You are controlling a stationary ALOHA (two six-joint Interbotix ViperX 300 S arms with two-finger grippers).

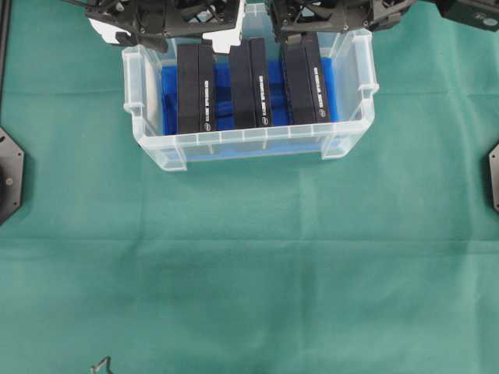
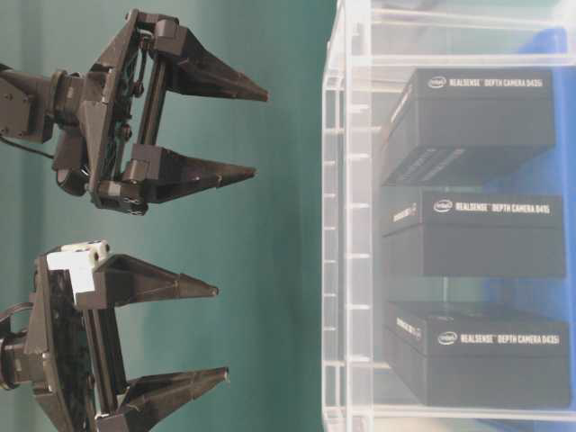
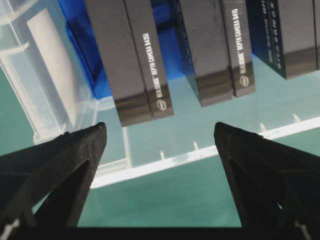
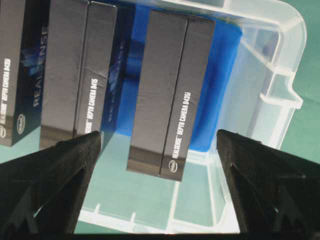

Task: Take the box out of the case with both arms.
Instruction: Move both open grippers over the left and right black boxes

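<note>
The clear case (image 1: pixel 242 142) stands at the back middle of the green cloth, its floor lined with a blue sheet (image 1: pixel 226 97). Three black boxes stand on edge inside: left (image 1: pixel 195 87), middle (image 1: pixel 249 84), right (image 1: pixel 302 82). My left gripper (image 1: pixel 165 27) hovers open over the case's far left side; in its wrist view the left gripper (image 3: pixel 159 127) has nothing between its fingers and the left box (image 3: pixel 131 60) is ahead. My right gripper (image 1: pixel 323 23) hovers open over the far right side. In its wrist view the right gripper (image 4: pixel 158 134) is lined up with the right box (image 4: pixel 170 95), apart from it.
The side view shows both grippers, left (image 2: pixel 221 330) and right (image 2: pixel 261 131), held off from the case wall (image 2: pixel 346 225). Black mounts sit at the cloth's left edge (image 1: pixel 8 175) and right edge (image 1: pixel 493 175). A small black object (image 1: pixel 101 365) lies at the front edge.
</note>
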